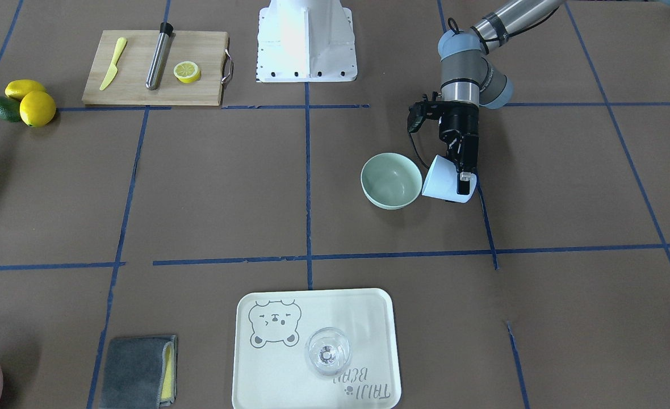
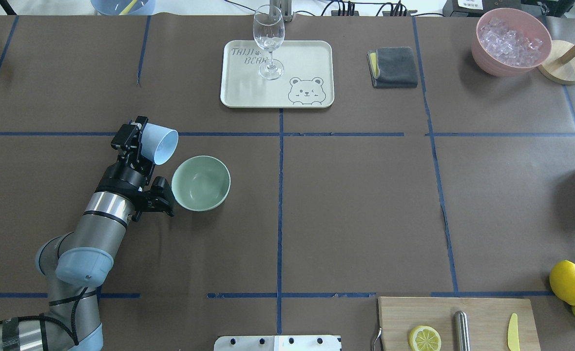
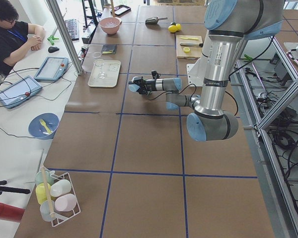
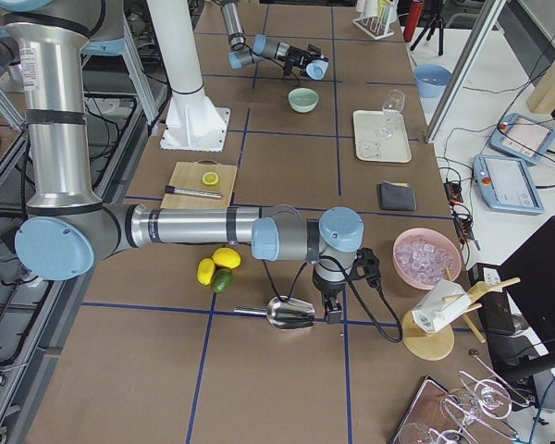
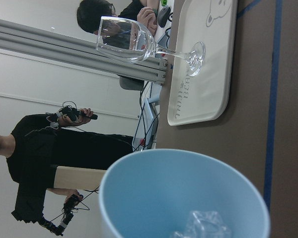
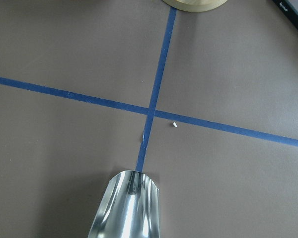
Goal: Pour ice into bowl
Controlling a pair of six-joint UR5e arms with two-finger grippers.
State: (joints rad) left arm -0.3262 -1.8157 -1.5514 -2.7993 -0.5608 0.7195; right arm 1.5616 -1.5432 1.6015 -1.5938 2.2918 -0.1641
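Observation:
My left gripper (image 1: 464, 179) is shut on a light blue cup (image 1: 443, 184), held on its side above the table, mouth towards the bowl (image 1: 392, 180). The pale mint-green bowl (image 2: 201, 183) stands upright just beside the cup (image 2: 160, 142), and its inside looks bare. In the left wrist view a few clear cubes of ice (image 5: 203, 225) lie inside the cup (image 5: 184, 193). Far off at the table's other end, my right gripper (image 4: 331, 310) is over the scooping end of a metal scoop (image 4: 291, 314); I cannot tell whether it is open or shut.
A cream tray (image 2: 307, 58) with a wine glass (image 2: 269, 41) lies across the table. A grey cloth (image 2: 392, 67) and a pink container of ice (image 2: 510, 41) are further right. A cutting board (image 2: 485, 317) and lemons (image 2: 567, 282) sit near my right side. People stand beyond the table.

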